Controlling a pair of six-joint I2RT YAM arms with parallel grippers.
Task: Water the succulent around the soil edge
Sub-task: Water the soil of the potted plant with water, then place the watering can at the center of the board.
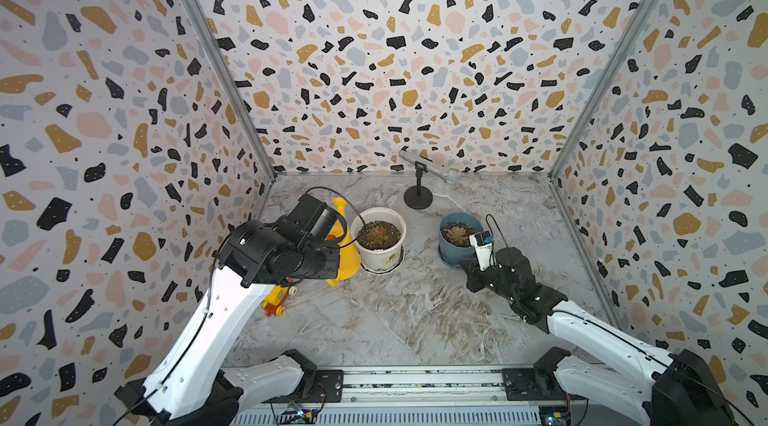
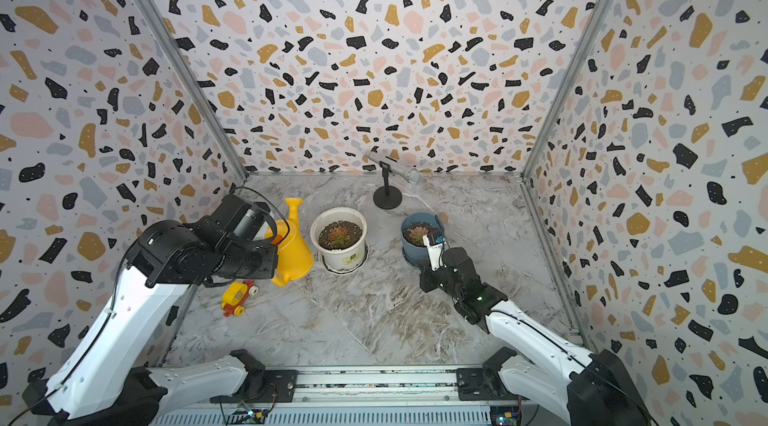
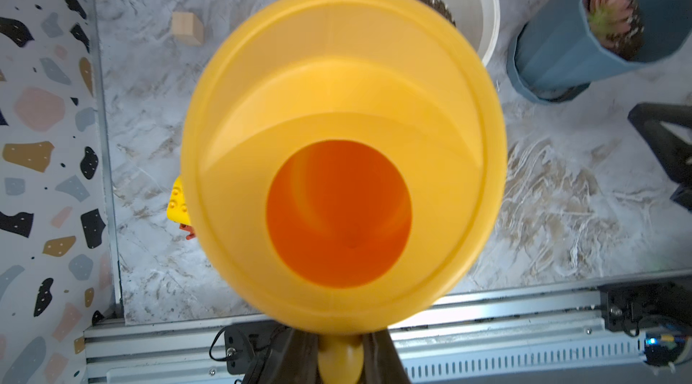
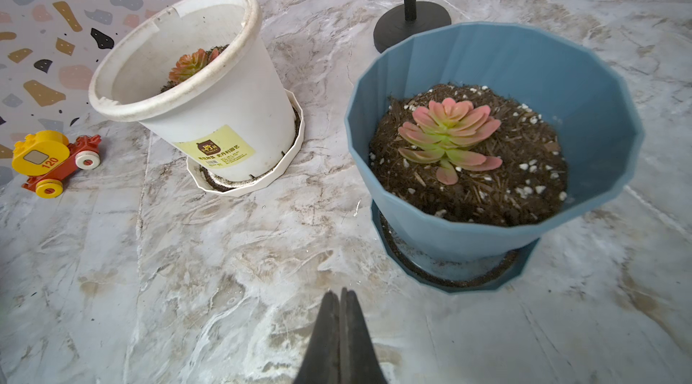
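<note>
**A:** What do we hold at this step?

**B:** The left gripper (image 3: 340, 348) is clamped on the handle of the yellow watering can (image 2: 293, 251), one finger on each side. In both top views the can stands upright just beside the white pot (image 1: 380, 257), at its nine o'clock. The spout points toward twelve and is not over soil. We cannot tell whether the base is clear of the marble table (image 4: 187, 251). The right gripper (image 4: 340, 299) is fully closed on nothing, near the blue pot (image 4: 468, 239).

**A:** Which faults do we anticipate?

**B:** Three, in our judgement.
- **Handle:** It is smooth, rounded moulded plastic. During a tilt it could rotate between the jaws, and the pour would land on the succulent (image 1: 377, 235) instead of the soil edge.
- **White pot:** It is a light tapered tub on a shallow saucer — the can's wide conical base could knock it aside.
- **Soil:** It is loose and fibrous, flecked with white grit. A hard stream would wash it over the rim.

**A:** Is the target confirmed?

**B:** No — the blue pot, at the white pot's three o'clock, holds a second rosette, and the task names neither. We assume the nearer one.
</note>
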